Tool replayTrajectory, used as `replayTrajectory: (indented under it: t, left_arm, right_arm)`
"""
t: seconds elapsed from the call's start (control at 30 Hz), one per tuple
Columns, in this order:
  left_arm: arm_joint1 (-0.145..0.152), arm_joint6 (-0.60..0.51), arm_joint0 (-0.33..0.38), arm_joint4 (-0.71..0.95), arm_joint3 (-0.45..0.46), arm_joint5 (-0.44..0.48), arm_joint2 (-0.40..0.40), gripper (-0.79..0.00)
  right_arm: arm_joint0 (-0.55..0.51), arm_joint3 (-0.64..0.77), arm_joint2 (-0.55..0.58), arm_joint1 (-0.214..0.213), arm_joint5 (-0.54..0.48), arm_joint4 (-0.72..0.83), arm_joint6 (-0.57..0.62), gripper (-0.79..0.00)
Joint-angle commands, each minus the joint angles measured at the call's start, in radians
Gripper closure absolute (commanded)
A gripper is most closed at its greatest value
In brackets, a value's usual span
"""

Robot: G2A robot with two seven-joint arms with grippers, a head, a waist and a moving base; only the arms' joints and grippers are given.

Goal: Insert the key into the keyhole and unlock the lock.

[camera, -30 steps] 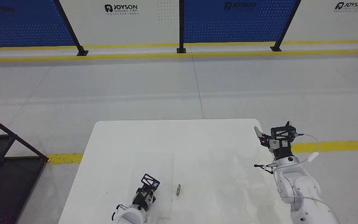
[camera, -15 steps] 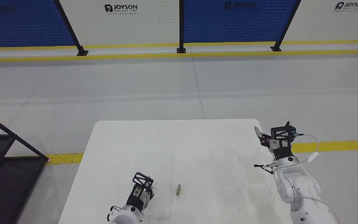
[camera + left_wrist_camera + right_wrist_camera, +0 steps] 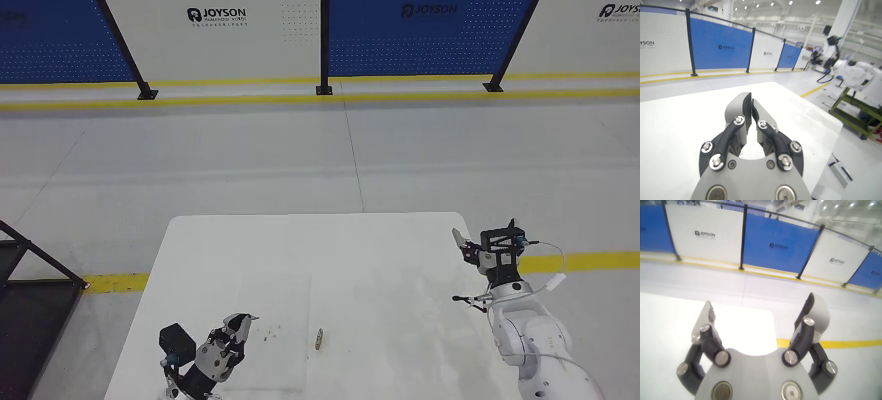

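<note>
Trouble could be had with the small brassy piece (image 3: 319, 338) (key or lock cannot be told) lying on the white table (image 3: 380, 250) near the left gripper (image 3: 238, 322): with those jaws pressed together on nothing, it could get shoved away instead of picked up. The right gripper (image 3: 759, 302) is held spread wide, well apart at the table's right edge. The piece is caught in the top view, while the pressed pads (image 3: 746, 106) are made plain by the left wrist view.

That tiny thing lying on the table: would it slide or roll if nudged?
The object lies low and elongated on the smooth table, so it would probably slide rather than roll. It looks tiny beside the left gripper, so it is likely light and easily knocked away. It is too small to judge stiffness.
</note>
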State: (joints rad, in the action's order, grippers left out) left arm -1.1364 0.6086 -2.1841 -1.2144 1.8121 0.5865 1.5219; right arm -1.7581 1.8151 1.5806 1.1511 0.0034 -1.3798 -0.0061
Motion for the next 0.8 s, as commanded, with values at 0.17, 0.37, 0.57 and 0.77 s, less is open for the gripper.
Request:
replayTrajectory:
  t: [0.17, 0.37, 0.57, 0.77]
  left_arm:
    - [0.005, 0.145, 0.048, -0.008, -0.111, 0.131, 0.01, 0.0]
    - [0.005, 0.15, 0.051, -0.006, -0.118, 0.134, 0.008, 0.0]
    - [0.005, 0.15, 0.051, -0.006, -0.118, 0.134, 0.008, 0.0]
    - [0.005, 0.15, 0.051, -0.006, -0.118, 0.134, 0.008, 0.0]
  right_arm:
    - [-0.149, 0.077, -0.14, 0.002, 0.025, -0.33, 0.009, -0.785]
    - [-0.218, 0.065, -0.301, 0.008, 0.041, -0.552, -0.01, -0.785]
    - [-0.224, 0.033, -0.418, 0.021, 0.094, -0.647, -0.003, -0.785]
    - [-0.224, 0.033, -0.418, 0.021, 0.094, -0.647, -0.003, -0.785]
